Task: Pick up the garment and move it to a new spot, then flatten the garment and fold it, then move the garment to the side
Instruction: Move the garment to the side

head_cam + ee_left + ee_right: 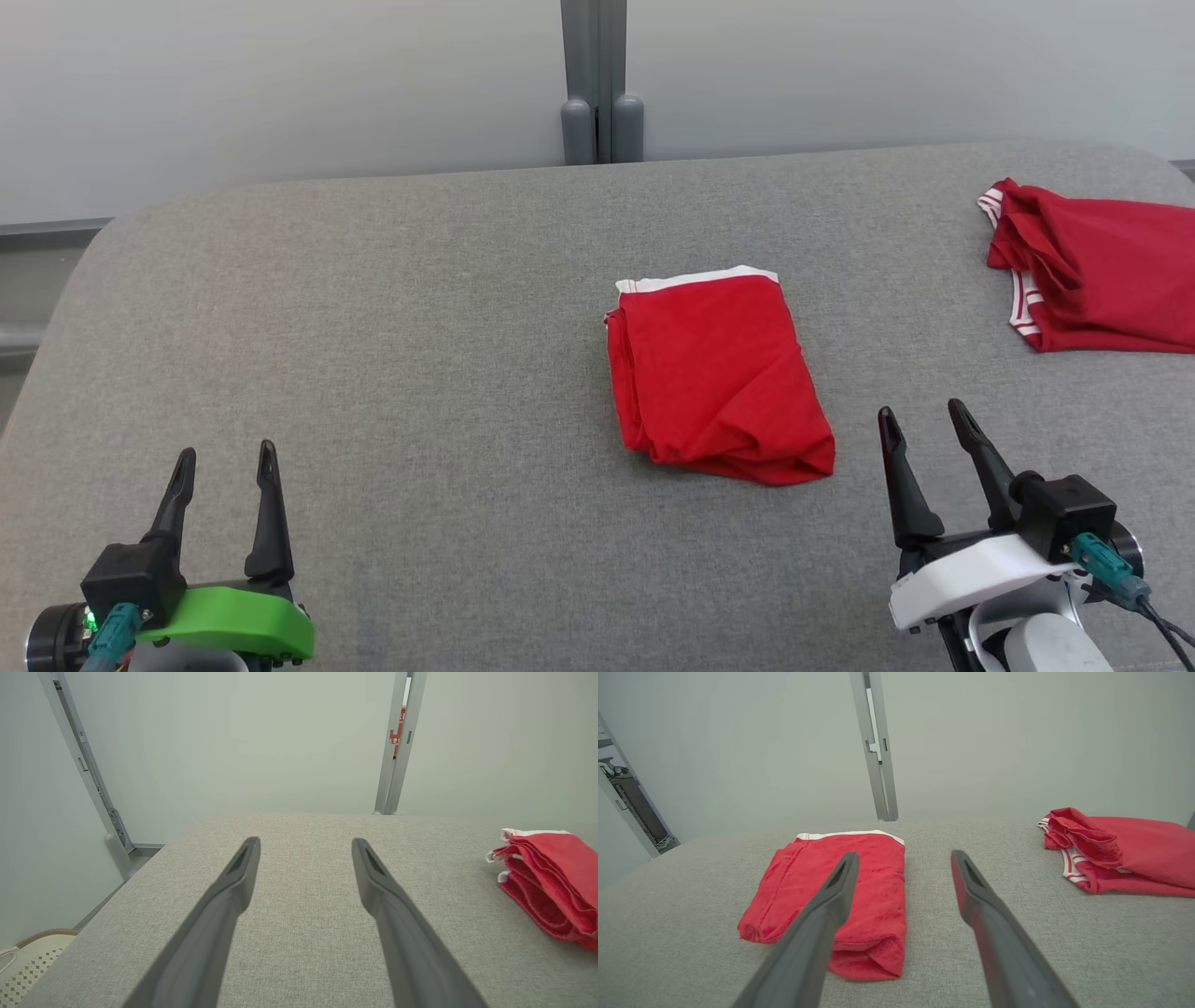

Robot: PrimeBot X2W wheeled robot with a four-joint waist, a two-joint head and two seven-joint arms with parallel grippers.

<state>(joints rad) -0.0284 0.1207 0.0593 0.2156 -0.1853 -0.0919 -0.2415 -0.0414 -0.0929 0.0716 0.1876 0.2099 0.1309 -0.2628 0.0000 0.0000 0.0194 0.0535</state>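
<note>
A red garment point(714, 373) with a white band along its far edge lies folded into a compact rectangle at the middle of the grey padded table point(420, 327). The right wrist view has the same garment point(873, 891) just left of centre, and it shows at the right edge of the left wrist view as a stack of red layers point(556, 882). My right gripper point(929, 420) stands open near the table's front right, a little right of the garment's near corner, touching nothing. Far to the left, my left gripper point(227, 455) also stands open and holds nothing.
A second red garment with white stripes point(1092, 271) lies bunched at the table's far right point(1120, 854). A grey post point(600, 84) rises behind the table against a pale wall. A perforated white basket point(28, 961) sits on the floor beyond the table's left edge.
</note>
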